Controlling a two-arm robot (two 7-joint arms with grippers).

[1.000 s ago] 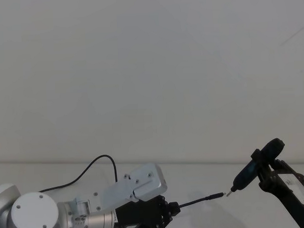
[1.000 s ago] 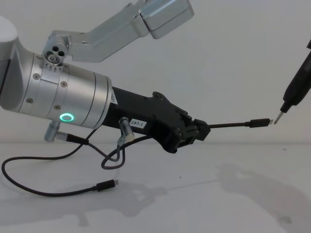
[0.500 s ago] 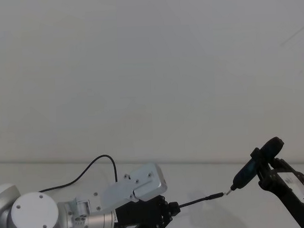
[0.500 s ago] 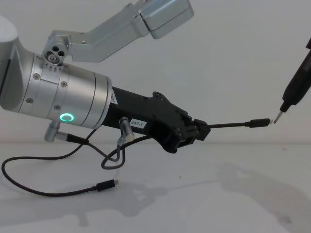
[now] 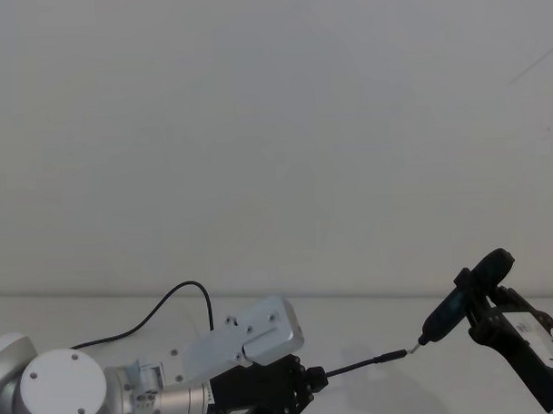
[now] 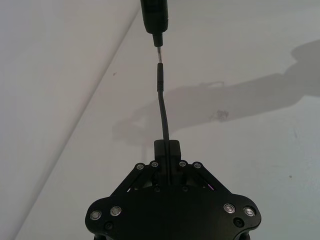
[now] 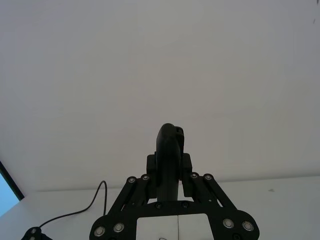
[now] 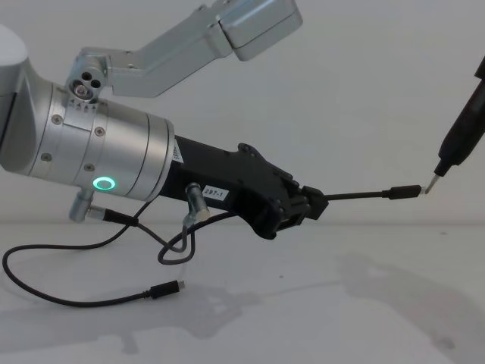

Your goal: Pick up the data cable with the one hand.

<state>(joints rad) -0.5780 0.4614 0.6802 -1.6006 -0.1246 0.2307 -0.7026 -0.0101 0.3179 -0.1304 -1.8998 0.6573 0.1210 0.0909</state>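
The left end effector (image 8: 314, 203) is clamped on the data cable (image 8: 356, 196) near its silver-tipped plug, holding that end out level above the bench (image 8: 303, 303), seemingly to meet the pointed pen-like tool (image 8: 458, 140) gripped by the right end effector (image 7: 168, 167).

Even, soft light is falling from above, and the white tabletop (image 8: 318, 318) is carrying pale, blurred shadows beneath the jaws and ahead of them. A green ring light (image 8: 104, 183) is glowing behind the jaws. Edges are staying sharp, with no glare.
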